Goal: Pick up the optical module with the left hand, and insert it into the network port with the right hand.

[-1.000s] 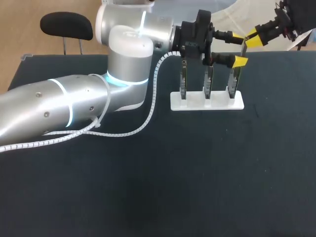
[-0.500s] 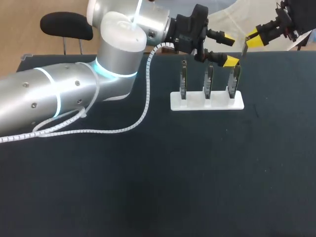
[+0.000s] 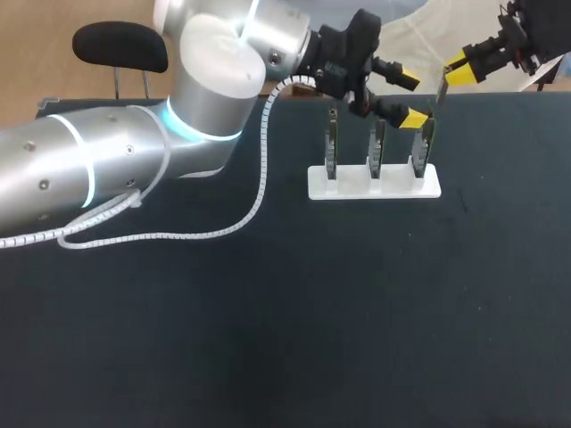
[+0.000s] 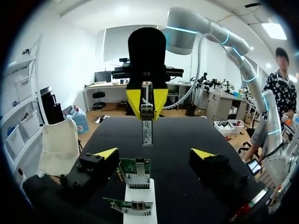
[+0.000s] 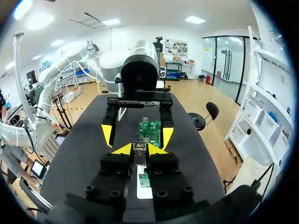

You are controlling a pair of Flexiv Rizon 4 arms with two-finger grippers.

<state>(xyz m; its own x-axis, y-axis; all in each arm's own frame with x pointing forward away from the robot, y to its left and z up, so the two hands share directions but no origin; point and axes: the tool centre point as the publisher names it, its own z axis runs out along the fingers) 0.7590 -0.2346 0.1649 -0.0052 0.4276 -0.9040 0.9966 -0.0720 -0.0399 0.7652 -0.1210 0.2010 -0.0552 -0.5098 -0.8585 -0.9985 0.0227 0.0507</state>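
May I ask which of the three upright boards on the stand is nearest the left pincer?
The board at the stand's right end in the head view: the left pincer's lower tip sits beside its top.

Left gripper hangs fingers apart, just above the board at the 3 o'clock end of the white stand. At 1 o'clock from it, I see my right gripper pinching the optical module

Three boards stand in one rack near the tabletop's far edge. There is one module. Two grippers show, the left gripper and the right gripper.
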